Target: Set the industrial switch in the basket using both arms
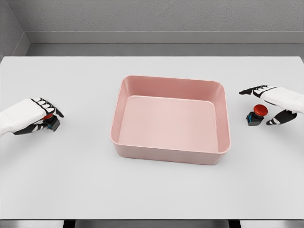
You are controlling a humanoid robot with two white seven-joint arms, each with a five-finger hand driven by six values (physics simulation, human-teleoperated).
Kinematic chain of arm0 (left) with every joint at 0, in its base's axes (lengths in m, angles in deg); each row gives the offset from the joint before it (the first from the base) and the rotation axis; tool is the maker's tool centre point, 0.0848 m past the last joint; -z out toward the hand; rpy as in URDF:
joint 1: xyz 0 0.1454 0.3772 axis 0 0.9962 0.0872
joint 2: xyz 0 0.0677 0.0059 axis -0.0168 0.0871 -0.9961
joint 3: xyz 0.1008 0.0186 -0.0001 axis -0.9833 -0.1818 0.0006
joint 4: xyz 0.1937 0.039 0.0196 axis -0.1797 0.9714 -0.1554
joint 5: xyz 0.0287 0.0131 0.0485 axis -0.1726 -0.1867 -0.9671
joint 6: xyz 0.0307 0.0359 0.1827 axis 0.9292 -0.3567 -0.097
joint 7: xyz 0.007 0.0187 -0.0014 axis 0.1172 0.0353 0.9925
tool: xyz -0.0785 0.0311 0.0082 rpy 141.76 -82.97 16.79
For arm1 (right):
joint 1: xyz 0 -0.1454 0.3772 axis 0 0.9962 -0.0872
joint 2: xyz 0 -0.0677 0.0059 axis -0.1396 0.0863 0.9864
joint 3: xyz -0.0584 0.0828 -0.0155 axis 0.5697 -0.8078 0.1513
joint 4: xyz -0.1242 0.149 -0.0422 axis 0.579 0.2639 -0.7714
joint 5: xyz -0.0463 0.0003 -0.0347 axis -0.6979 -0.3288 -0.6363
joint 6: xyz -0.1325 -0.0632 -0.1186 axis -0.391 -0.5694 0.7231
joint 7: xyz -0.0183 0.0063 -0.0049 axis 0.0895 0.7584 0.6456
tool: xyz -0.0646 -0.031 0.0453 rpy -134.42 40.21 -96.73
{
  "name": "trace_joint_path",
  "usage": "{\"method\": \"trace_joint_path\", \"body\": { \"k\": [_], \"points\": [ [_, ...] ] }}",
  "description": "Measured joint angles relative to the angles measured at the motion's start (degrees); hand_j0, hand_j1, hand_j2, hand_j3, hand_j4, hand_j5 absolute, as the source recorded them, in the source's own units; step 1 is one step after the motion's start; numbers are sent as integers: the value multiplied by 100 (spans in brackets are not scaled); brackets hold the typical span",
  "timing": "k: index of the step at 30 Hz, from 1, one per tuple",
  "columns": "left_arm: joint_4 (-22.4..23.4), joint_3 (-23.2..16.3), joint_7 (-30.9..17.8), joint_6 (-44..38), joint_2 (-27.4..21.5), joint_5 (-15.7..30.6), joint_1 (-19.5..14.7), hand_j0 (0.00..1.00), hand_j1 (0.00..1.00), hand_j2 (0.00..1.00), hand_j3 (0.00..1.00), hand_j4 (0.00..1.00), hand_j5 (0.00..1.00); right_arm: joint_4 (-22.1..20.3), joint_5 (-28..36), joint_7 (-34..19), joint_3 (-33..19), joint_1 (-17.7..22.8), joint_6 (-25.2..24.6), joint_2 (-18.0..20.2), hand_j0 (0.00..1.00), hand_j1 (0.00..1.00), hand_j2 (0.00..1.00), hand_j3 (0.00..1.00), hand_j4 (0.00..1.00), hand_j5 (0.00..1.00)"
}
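Observation:
A pink rectangular basket (218, 147) sits in the middle of the white table. At the left, a small black switch with a red button (51, 121) rests on the table, and my left hand (47, 116) has its fingers curled around it. At the right, a second black switch with a red mushroom button (256, 115) stands on the table. My right hand (266, 105) hovers over it with fingers spread, thumb below and fingers above, not closed on it.
The white table (152, 190) runs wide on all sides of the basket. A grey wall stands behind its far edge.

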Motion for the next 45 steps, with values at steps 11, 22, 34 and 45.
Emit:
{"method": "trace_joint_path", "body": {
  "k": [11,22,34,45],
  "points": [
    [-738,54,-32,1,-58,80,9,43,43,43,43,43,43,109,-18,2,55,0,-10,-120,91,91,91,91,91,91],
    [-1272,68,-36,1,-150,215,-237,41,41,41,41,41,41,113,-108,-5,110,-35,22,-152,83,83,83,83,83,83],
    [-1569,20,-48,2,-114,278,-598,41,41,41,41,41,41,129,-132,-76,113,-62,63,-145,70,70,70,70,70,70],
    [-1682,-247,-66,2,-8,321,-1072,41,41,41,41,41,41,165,-134,-140,110,-123,90,-145,59,59,59,59,59,59]
  ]
}}
